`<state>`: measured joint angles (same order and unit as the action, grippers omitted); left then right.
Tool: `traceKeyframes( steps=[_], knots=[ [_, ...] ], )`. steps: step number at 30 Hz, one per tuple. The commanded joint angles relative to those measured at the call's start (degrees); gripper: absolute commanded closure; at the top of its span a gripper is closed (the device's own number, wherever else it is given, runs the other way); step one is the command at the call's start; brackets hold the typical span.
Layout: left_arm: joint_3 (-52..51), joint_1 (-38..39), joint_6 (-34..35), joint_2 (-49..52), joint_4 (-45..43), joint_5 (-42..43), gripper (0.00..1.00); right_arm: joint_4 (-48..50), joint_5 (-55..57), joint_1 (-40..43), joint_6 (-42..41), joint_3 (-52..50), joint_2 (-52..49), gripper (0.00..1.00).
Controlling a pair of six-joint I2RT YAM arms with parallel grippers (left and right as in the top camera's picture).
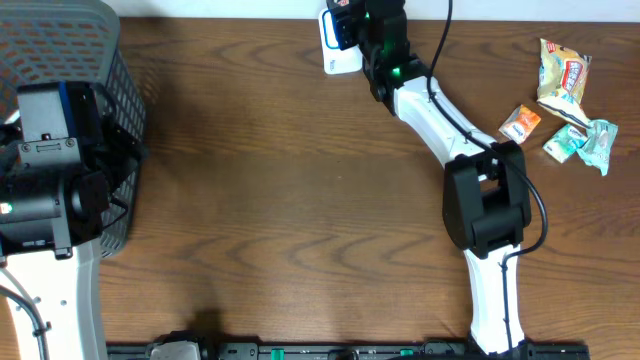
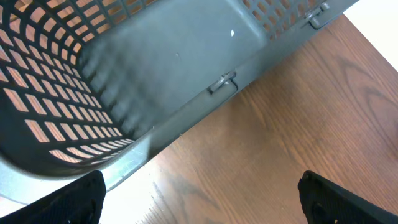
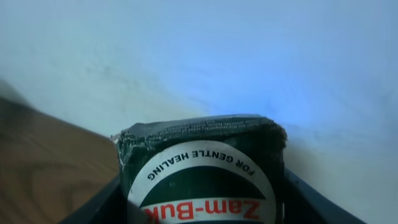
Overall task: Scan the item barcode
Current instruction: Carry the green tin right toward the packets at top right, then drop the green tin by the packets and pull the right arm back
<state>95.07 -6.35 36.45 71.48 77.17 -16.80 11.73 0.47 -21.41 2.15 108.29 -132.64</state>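
Overhead view shows the right arm [image 1: 430, 110] reaching to the white scanner [image 1: 338, 50] at the far edge of the tabletop [image 1: 280, 180]. The right jaws grip a dark green Zam-Buk box [image 3: 202, 168], held just beside the scanner. The left jaws stand wide open over the basket [image 2: 186, 56] rim, well apart from the scanner.

1. Dark green cardboard box [image 3: 199, 168], right wrist view: round white label with curved black print "FOR GENTLE HEALING" and red brand "Zam-Buk", cut by the frame edge. Both upside down.
2. Yellow crinkled snack packet [image 1: 563, 72], overhead: print too small to read.
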Motion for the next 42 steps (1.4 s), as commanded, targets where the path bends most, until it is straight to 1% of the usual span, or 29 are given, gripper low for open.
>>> traceKeyframes(
  steps=[1, 5, 10, 14, 17, 19, 24, 27, 29, 33, 35, 39, 41, 42],
  knots=[
    [-0.31, -0.28, 0.72, 0.04, 0.17, -0.57, 0.02, 4.48, -0.83, 0.0, -3.74, 0.72, -4.2, 0.51],
    [-0.31, -0.28, 0.72, 0.04, 0.17, -0.57, 0.02, 9.57, -0.76, -0.11, -4.35, 0.72, -7.08, 0.51],
    [-0.31, -0.28, 0.72, 0.04, 0.17, -0.57, 0.02, 11.37, 0.04, 0.2, -4.48, 0.74, -7.21, 0.51],
    [-0.31, -0.28, 0.74, 0.04, 0.17, -0.57, 0.02, 10.56, 0.02, 0.74, -5.27, 0.74, -6.29, 0.52],
    [-0.31, -0.28, 0.72, 0.04, 0.17, -0.57, 0.03, 7.65, 0.02, 1.68, -5.35, 0.74, -4.0, 0.53],
    [-0.31, -0.28, 0.72, 0.04, 0.17, -0.57, 0.02, 4.35, 0.04, 2.8, -5.31, 0.74, -1.73, 0.53],
    [-0.31, -0.28, 0.74, 0.04, 0.17, -0.57, 0.02, -9.27, 0.02, 7.74, -5.29, 0.72, 5.42, 0.55],
    [-0.31, -0.28, 0.74, 0.04, 0.17, -0.57, 0.02, -22.08, 0.04, 12.11, -3.91, 0.74, 9.49, 0.56],
    [-0.31, -0.28, 0.72, 0.04, 0.17, -0.57, 0.02, -30.69, 0.13, 15.37, -1.27, 0.74, 11.06, 0.53],
    [-0.31, -0.28, 0.72, 0.04, 0.17, -0.57, 0.03, -44.63, 5.14, 22.29, -0.79, 0.72, 11.5, 0.53],
    [-0.31, -0.28, 0.72, 0.04, 0.17, -0.57, 0.02, -49.7, 6.1, 26.08, -0.79, 0.66, 11.15, 0.53],
    [-0.31, -0.28, 0.72, 0.04, 0.17, -0.57, 0.02, -53.88, 5.99, 32.3, -0.81, 0.66, 10.56, 0.39],
    [-0.31, -0.28, 0.72, 0.04, 0.17, -0.57, 0.02, -54.99, 4.79, 33.64, -0.81, 0.66, 10.56, 0.29],
    [-0.31, -0.28, 0.74, 0.04, 0.17, -0.57, 0.03, -55.3, 4.37, 33.81, -0.79, 0.66, 10.56, 0.27]
  ],
)
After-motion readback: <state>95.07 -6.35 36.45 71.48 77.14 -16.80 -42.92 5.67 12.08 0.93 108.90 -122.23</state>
